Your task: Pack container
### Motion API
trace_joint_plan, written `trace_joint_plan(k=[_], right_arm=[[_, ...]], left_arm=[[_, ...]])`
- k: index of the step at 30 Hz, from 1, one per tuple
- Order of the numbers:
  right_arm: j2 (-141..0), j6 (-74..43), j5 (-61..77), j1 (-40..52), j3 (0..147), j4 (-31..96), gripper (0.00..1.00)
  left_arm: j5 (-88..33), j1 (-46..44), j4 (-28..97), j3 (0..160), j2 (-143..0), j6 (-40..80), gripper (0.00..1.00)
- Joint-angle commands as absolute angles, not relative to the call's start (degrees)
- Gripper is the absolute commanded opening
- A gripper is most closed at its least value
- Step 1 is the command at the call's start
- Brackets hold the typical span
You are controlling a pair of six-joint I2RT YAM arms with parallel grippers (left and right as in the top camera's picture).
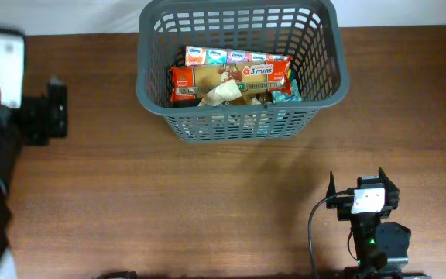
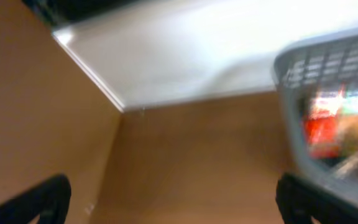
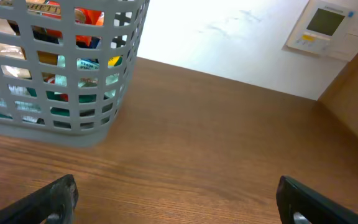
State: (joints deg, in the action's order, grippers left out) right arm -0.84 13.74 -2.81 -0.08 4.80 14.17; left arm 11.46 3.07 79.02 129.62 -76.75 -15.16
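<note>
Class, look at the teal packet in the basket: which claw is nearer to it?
Right. The right claw is off the corner of the basket nearest the teal packet; the left claw is out past its opposite side.

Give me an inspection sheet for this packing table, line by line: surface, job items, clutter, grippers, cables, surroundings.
Surface: brown wooden table, no spills seen.
Job's things: grey basket upright near the far edge, holding a red noodle packet, a tissue pack and a teal packet.
Clutter: nothing seen loose outside the basket.
Grippers: left gripper and right gripper both open, empty, apart from the basket.
Cables: black cable looping beside the right arm.
Surroundings: white wall beyond the table, with a wall panel that has a small screen.
</note>
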Motion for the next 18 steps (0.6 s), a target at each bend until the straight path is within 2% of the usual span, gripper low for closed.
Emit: trace_joint_plan(k=[1,3,10,14,18], right_arm=[[-0.21,13.50,-3.68,-0.49,4.29,14.09,0.99],[-0.21,13.50,-3.68,-0.49,4.29,14.09,0.99],[-0.21,13.47,-3.68,-0.49,4.29,14.06,0.99],[-0.21,13.50,-3.68,-0.49,4.29,14.09,0.99],[-0.21,13.50,-3.68,-0.49,4.29,14.09,0.99]], left_arm=[[4.64,2.96,66.89,105.97,-66.30,5.08,0.99],[3.77,2.96,57.04,93.36,-60.01,9.34,0.99],[7.46,2.59,29.21,56.99,-39.77,9.41,0.99],[7.99,2.59,18.46,36.67,-26.37,9.41,0.99],[7.57,2.59,15.31,23.73,-16.73,9.45,0.99]])
